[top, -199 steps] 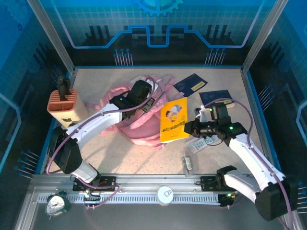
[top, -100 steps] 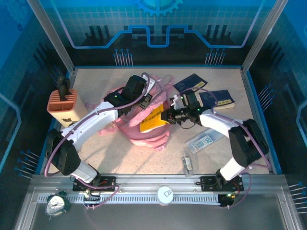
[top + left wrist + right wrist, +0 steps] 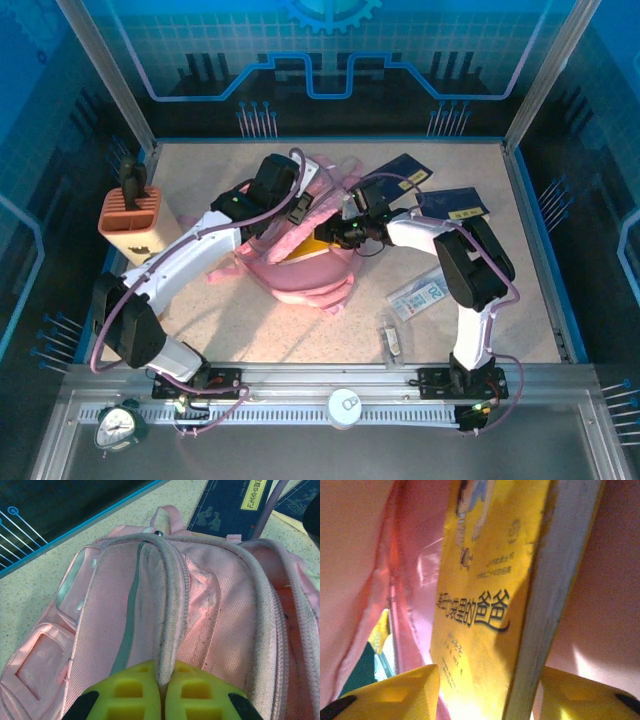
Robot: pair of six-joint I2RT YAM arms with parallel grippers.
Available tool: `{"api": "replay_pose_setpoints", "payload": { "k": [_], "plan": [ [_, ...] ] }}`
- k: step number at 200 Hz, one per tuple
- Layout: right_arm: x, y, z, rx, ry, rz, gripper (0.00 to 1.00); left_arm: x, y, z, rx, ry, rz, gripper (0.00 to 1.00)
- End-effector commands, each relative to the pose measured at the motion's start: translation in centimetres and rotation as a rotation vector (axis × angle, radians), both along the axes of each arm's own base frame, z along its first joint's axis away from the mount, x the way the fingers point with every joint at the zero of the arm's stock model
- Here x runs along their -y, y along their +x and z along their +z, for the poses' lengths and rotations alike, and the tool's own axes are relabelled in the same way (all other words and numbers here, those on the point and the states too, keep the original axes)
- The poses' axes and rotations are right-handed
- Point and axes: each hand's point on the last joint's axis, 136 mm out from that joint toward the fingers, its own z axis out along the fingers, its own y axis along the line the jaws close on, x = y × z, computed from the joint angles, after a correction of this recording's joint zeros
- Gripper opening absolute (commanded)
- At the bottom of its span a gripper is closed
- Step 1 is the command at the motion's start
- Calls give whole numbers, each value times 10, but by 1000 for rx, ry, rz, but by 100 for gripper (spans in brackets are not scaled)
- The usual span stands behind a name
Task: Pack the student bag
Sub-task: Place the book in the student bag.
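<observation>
Sprawling across the middle of the speckled, sandy table, the student bag lies as a soft pink heap. In the left wrist view its woven, mesh-like lining and ribbed zipper tracks curve in long arches. The left gripper has its lime-yellow, waffle-moulded fingers pressed together on one rounded, piped rim of the bag's mouth, pinching the fabric edge. The right gripper sits inside that opening. Its glossy yellow fingers stand spread, one on each side of a thin yellow paperback, set wider than the book's pale page edge. The cover is smooth and printed with black characters, and pink cloth surrounds it. A flat dark blue book lies just beyond the bag's carry loop.
</observation>
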Motion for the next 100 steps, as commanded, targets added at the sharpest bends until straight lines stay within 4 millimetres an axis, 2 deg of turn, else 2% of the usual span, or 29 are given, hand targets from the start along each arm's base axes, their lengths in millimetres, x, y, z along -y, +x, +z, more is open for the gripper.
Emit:
{"api": "replay_pose_setpoints", "payload": {
  "k": [1,25,43,57,73,100],
  "plan": [
    [20,-11,14,99,-124,-3,61,0,7,58,160,-113,12,0],
    [40,-35,13,131,-231,-13,73,-1,7,54,151,-119,10,0],
    [40,-55,4,110,-285,13,72,-1,7,51,147,-115,10,0],
    [35,-66,-4,99,-302,30,62,-1,8,51,147,-117,11,0],
    [22,-70,-10,117,-286,38,46,0,8,51,150,-117,8,0],
    [1,-58,-21,132,-286,45,27,0,9,52,141,-116,8,0]
  ]
}}
